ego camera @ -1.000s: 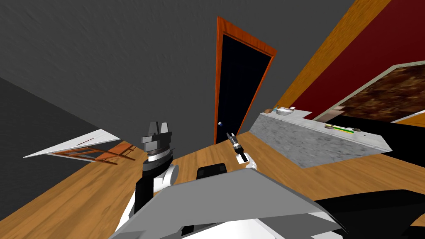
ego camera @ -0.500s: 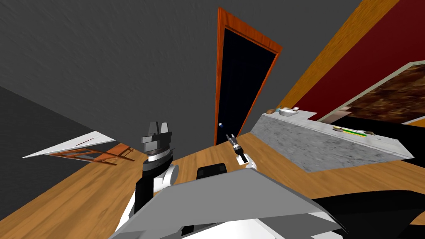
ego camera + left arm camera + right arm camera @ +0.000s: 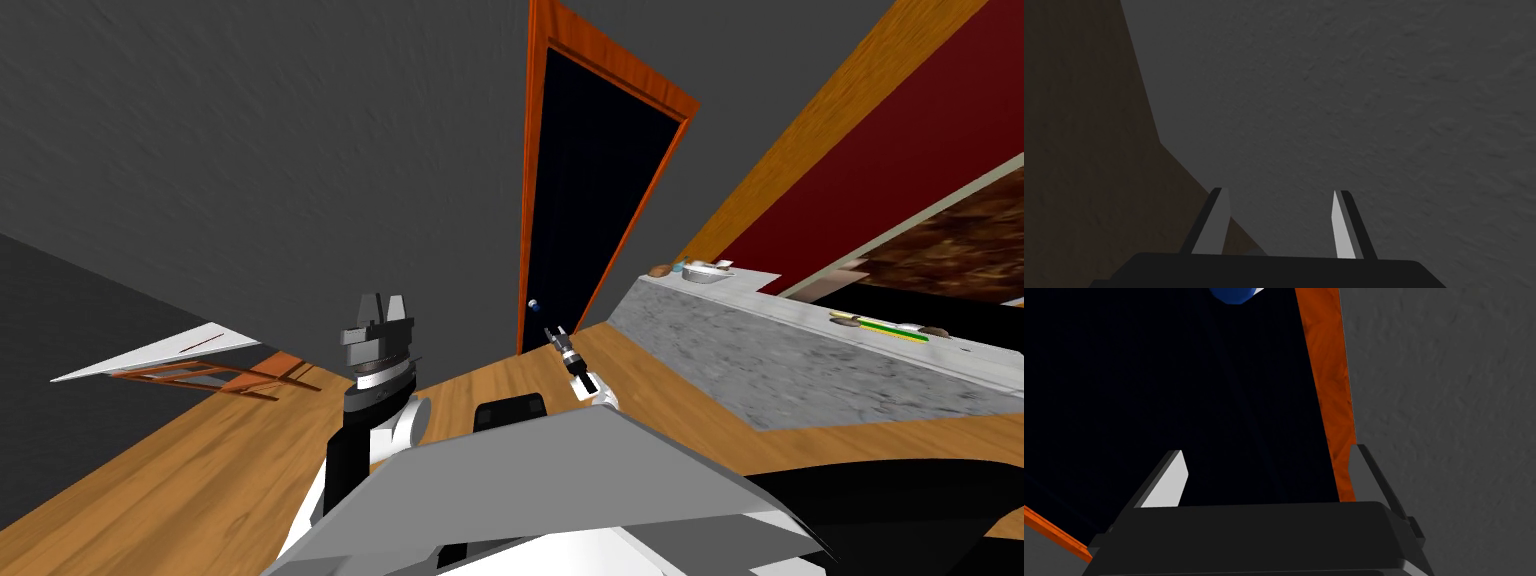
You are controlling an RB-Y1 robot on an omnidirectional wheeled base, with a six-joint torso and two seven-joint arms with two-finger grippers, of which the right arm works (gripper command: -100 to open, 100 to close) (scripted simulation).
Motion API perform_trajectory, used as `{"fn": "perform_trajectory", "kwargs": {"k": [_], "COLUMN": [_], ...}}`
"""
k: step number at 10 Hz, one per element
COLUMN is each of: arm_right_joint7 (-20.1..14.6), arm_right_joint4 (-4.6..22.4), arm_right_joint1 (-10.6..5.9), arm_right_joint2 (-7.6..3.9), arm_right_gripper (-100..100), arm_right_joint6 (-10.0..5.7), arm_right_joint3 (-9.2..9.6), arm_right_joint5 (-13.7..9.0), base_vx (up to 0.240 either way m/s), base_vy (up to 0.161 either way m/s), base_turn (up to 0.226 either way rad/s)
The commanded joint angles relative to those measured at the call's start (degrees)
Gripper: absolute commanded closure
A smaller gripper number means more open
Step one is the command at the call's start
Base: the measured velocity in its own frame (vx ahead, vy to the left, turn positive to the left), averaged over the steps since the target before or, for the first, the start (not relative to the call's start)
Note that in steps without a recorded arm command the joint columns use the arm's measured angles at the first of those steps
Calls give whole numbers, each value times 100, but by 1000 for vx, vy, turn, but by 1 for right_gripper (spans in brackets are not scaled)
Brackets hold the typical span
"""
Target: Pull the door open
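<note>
The door [image 3: 590, 190] is a very dark, almost black leaf in an orange wooden frame [image 3: 528, 200], standing shut in the grey wall ahead. Its small blue knob [image 3: 533, 303] sits low by the frame's left side. My right gripper [image 3: 553, 329] reaches toward the door, just below and right of the knob and apart from it. In the right wrist view the gripper [image 3: 1266, 475] is open and empty, facing the dark leaf [image 3: 1174, 388], with the blue knob [image 3: 1234, 294] well beyond the fingertips. My left gripper [image 3: 383, 300] is raised, open [image 3: 1279, 222] and empty.
A grey marbled counter [image 3: 800, 350] runs along the right, close to the door, with a bowl [image 3: 705, 270] and small items on top. At the left stand a white tabletop [image 3: 160, 352] and a wooden chair [image 3: 230, 378]. Wooden floor [image 3: 470, 380] lies between me and the door.
The whole head view has shifted: I have moved closer to the door, which looms larger, and the counter has slid right. Both arms keep their pose.
</note>
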Motion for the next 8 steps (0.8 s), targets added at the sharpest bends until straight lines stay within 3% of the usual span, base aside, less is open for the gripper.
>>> {"fn": "perform_trajectory", "kwargs": {"k": [1, 8], "arm_right_joint7": [171, 946], "arm_right_joint4": [163, 1187], "arm_right_joint1": [-32, -336], "arm_right_joint2": [-1, -72], "arm_right_gripper": [-100, -100], "arm_right_joint6": [-60, -412], "arm_right_joint3": [-20, -157], "arm_right_joint5": [64, 350], "base_vx": [89, 101], "base_vy": [-23, -27], "base_turn": [28, 28]}}
